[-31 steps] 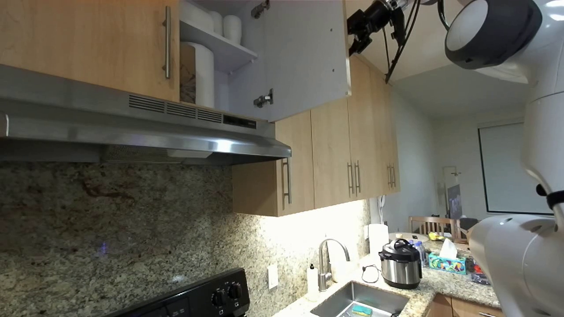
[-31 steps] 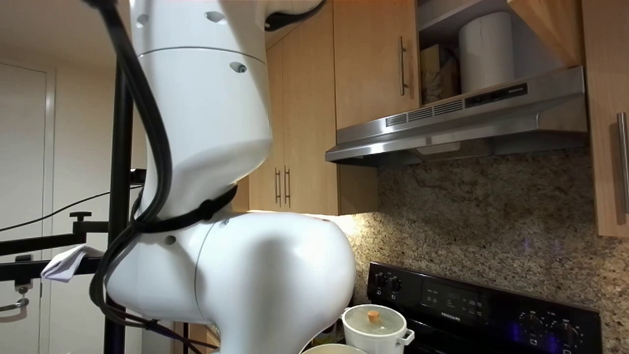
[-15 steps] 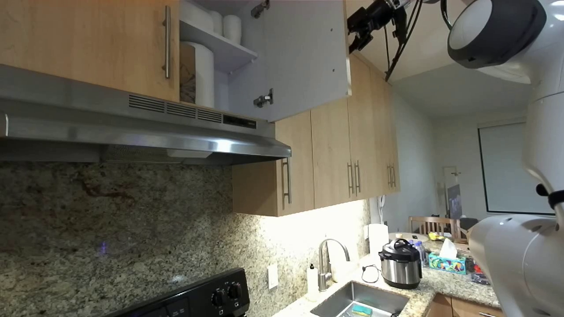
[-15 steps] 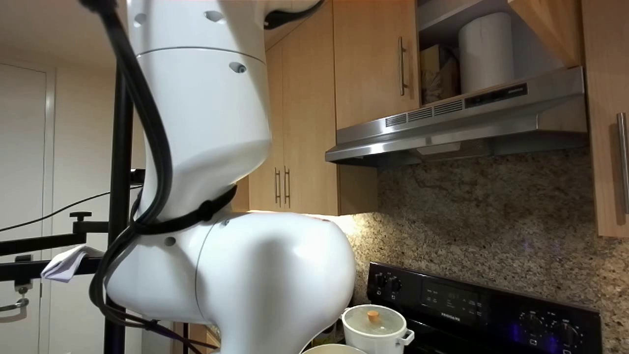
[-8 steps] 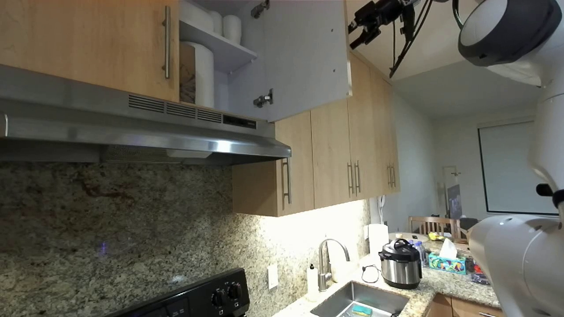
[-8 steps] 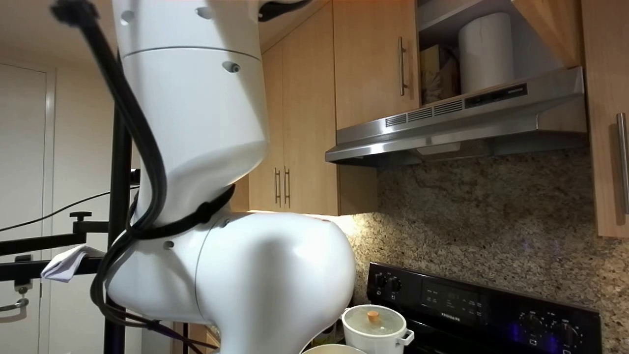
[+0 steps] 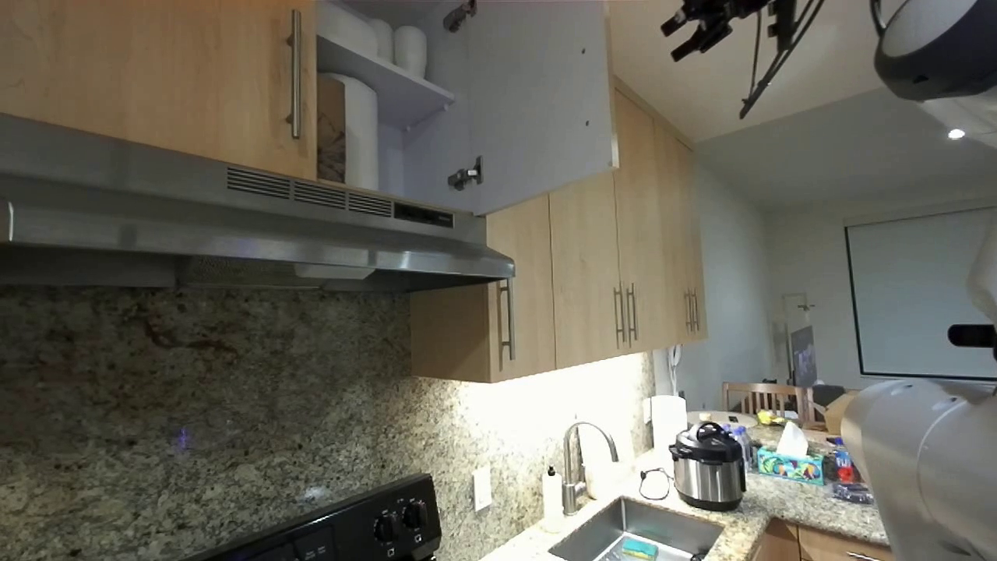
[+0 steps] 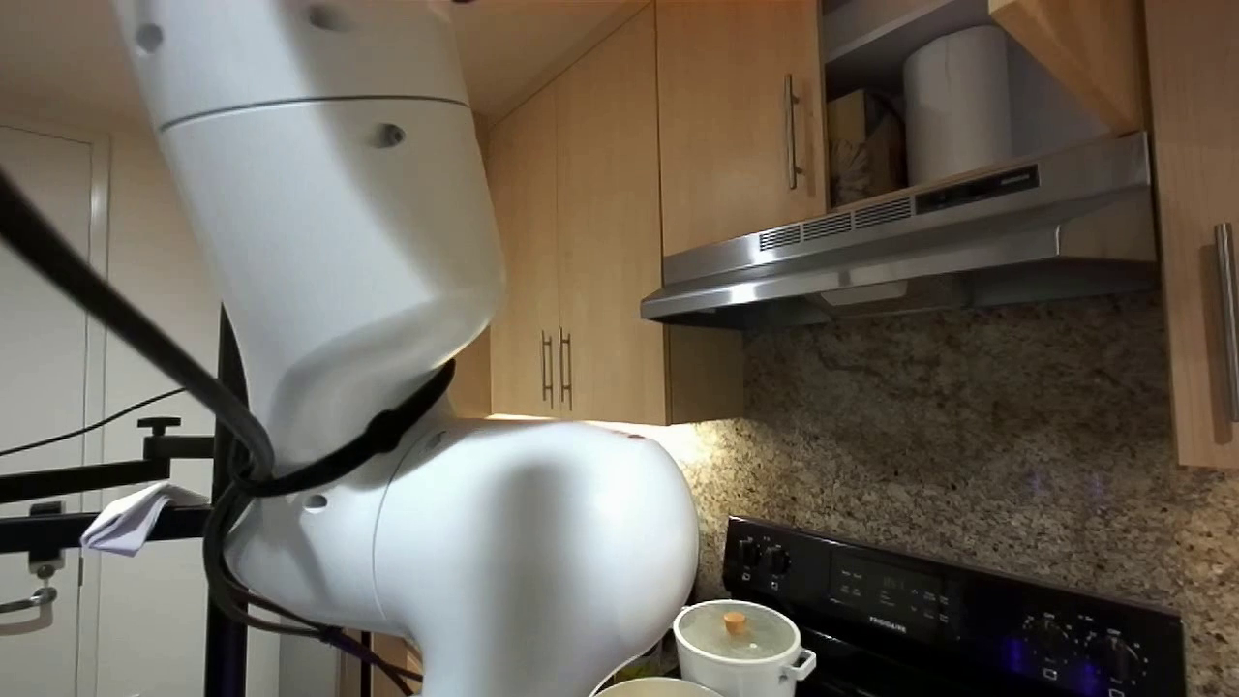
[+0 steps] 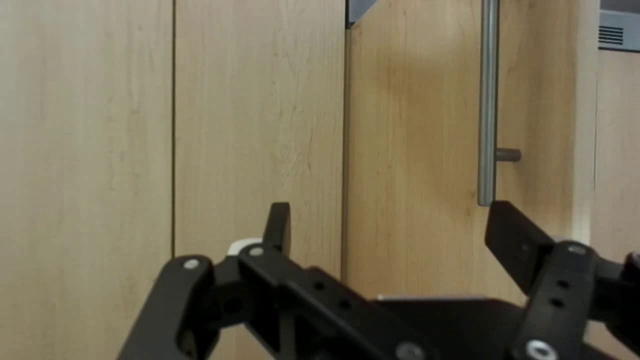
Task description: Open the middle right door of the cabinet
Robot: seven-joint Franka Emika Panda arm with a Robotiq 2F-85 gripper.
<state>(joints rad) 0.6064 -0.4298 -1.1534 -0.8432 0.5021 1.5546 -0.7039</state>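
The middle right door [image 7: 545, 101] of the cabinet [image 7: 436, 148] stands wide open, its white inner face showing in an exterior view. Its light-wood outer side shows in an exterior view [image 8: 1074, 58] and in the wrist view [image 9: 415, 150]. Its metal bar handle [image 9: 489, 100] is upright near the door's free edge. My gripper [image 7: 674, 43] is apart from the door, out beyond its free edge. In the wrist view the gripper [image 9: 389, 220] is open with nothing between its fingers. The right fingertip overlaps the handle's lower end in the picture, but they appear apart.
The closed twin door [image 7: 156, 70] is beside the opening. A steel range hood [image 7: 311, 234] sits below. Taller cabinet doors [image 7: 584, 273] run along the wall behind the open door. White rolls and a brown box [image 7: 331, 132] are on the shelves. The white arm [image 8: 339, 242] stands before the stove.
My gripper has moved away from the door's free edge, right and up in an exterior view, and the arm has leaned back. The door stays open; its free edge has shifted very slightly.
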